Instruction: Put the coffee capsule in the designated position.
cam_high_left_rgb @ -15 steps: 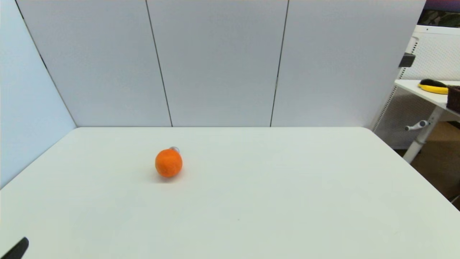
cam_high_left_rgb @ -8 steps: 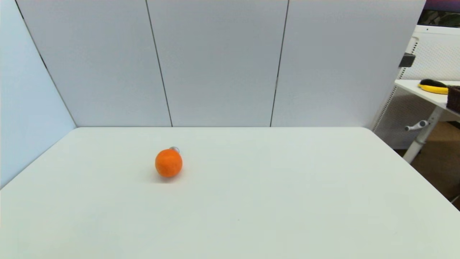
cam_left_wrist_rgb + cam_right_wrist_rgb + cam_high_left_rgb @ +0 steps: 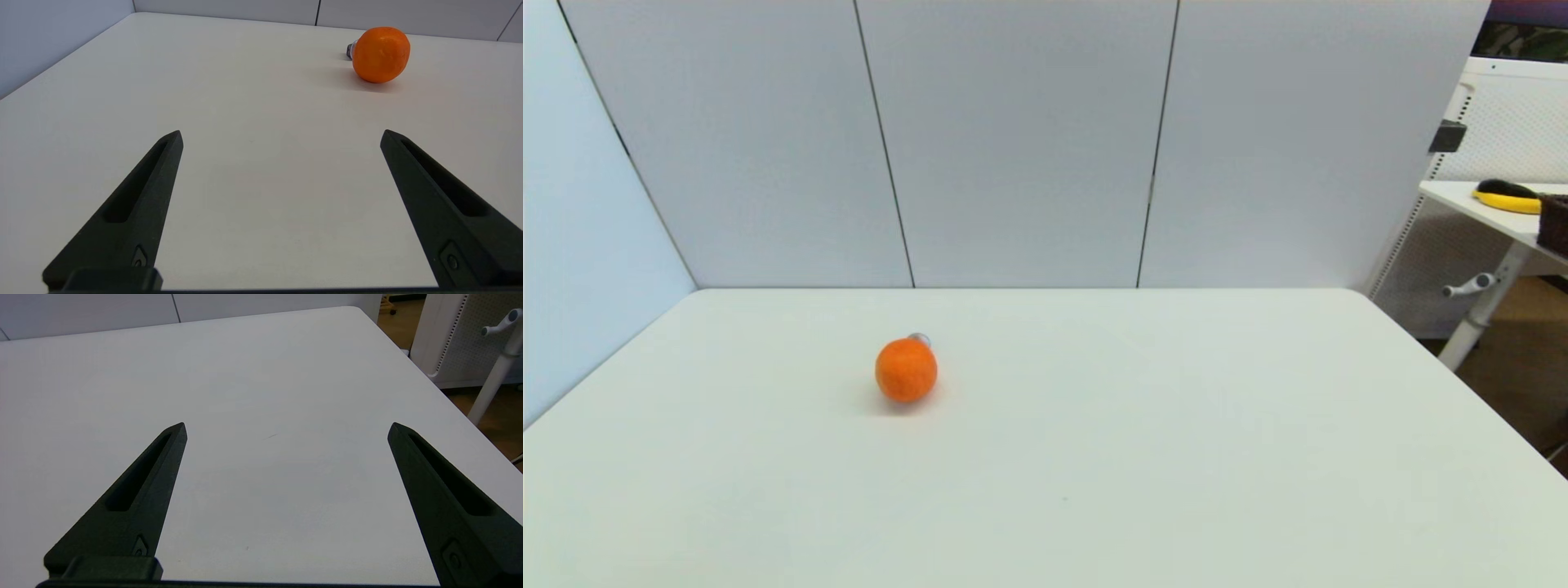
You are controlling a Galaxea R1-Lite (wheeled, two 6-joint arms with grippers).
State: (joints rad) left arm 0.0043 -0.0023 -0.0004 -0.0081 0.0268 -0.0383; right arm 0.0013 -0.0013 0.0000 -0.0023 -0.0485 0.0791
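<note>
We see the capsule [image 3: 920,337] on the table [image 3: 1143,457] just behind the orange [image 3: 906,370] — touching it or nearly so, mostly hidden. Our left gripper [image 3: 281,136] is spread wide and holds nothing, well short of the orange. Our right gripper [image 3: 287,428] — also wide, empty — hangs over bare table.

No readable text, labels, brands, numbers or signs appear on anything

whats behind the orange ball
The coffee capsule lies just behind the orange ball. Only its silvery top edge shows from the head; the rest is covered.
</note>
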